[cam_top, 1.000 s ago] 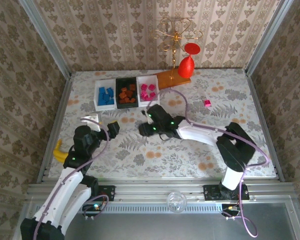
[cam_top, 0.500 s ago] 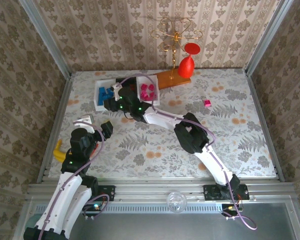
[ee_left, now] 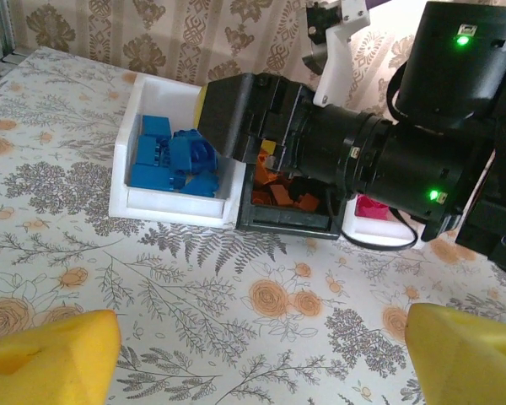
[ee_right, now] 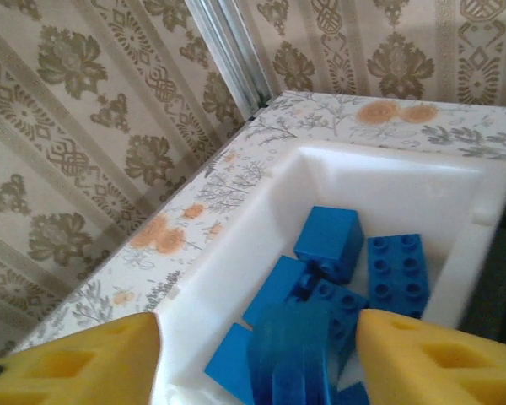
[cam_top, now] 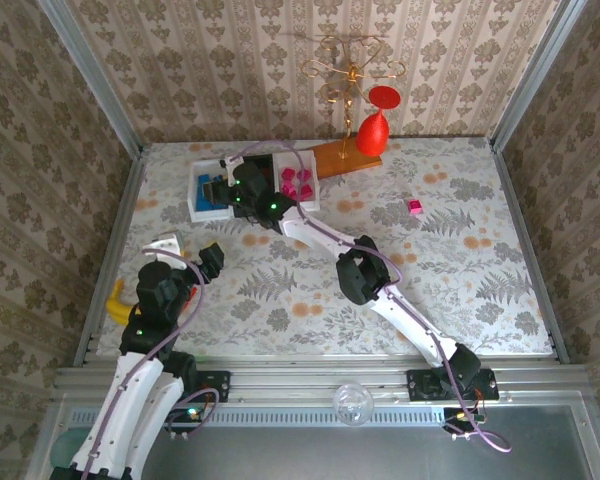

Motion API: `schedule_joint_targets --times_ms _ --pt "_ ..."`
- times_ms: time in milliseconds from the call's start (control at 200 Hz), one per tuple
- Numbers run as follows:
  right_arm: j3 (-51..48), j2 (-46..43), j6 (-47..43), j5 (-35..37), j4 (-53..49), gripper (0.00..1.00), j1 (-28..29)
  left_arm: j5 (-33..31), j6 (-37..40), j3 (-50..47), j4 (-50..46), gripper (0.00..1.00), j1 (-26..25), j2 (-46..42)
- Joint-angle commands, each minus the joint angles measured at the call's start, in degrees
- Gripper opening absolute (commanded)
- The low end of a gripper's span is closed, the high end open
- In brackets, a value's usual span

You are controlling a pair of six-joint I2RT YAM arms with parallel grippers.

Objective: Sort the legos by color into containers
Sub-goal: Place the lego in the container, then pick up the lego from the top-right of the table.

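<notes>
our right gripper (ee_right: 261,342) hangs over the white bin (ee_right: 253,228) of blue bricks (ee_right: 329,240) at the table's far left corner, jaws apart, a blurred blue brick (ee_right: 291,354) loose between them. our left gripper (ee_left: 261,354) gapes empty near the left edge. one pink brick (cam_top: 415,207) lies far right.

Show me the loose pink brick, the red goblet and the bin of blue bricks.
Loose pink brick (cam_top: 415,207): top view, its upper face.
Red goblet (cam_top: 372,132): top view, its rounded body.
Bin of blue bricks (ee_left: 175,207): left wrist view, its near wall.

Bins (cam_top: 194,197) in row at back; lone lego (cam_top: 415,207) to R
</notes>
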Motion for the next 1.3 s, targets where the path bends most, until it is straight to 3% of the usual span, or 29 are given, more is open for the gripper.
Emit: schedule_joint_targets --times_ms 0,145,400,585,740,1030,1295 --pt "1.5 -4.2 -2.1 -2.2 -2.1 0.72 -0.8 1.9 -0.6 -0.5 1.0 0.89 0.6 1.1" --pt "-8.9 -14.8 -5.1 -4.4 -3.9 0.75 -1.2 7.6 0.2 0.0 4.0 0.89 0.5 4.2" --pt "-46.1 -40.0 -7.9 -0.6 1.5 0.78 -3.8 16.1 0.8 0.6 10.9 0.88 -2.0 10.7" --pt "-72.0 -57.7 -5.7 4.7 0.6 0.80 -8.9 16.1 3.3 4.3 13.0 0.88 -9.8 16.3" --pt "-87.0 -68.2 -3.2 6.8 -2.0 0.82 -14.4 14.0 5.0 9.5 13.2 0.88 -17.4 23.6" --pt "-96.6 -79.2 -3.0 14.3 -11.5 0.86 -22.2 11.1 7.5 18.9 13.6 0.88 -25.2 37.3" --pt "-90.1 -72.5 1.6 19.2 -24.6 0.89 -30.8 10.6 7.6 19.2 15.6 0.88 -25.5 41.3"
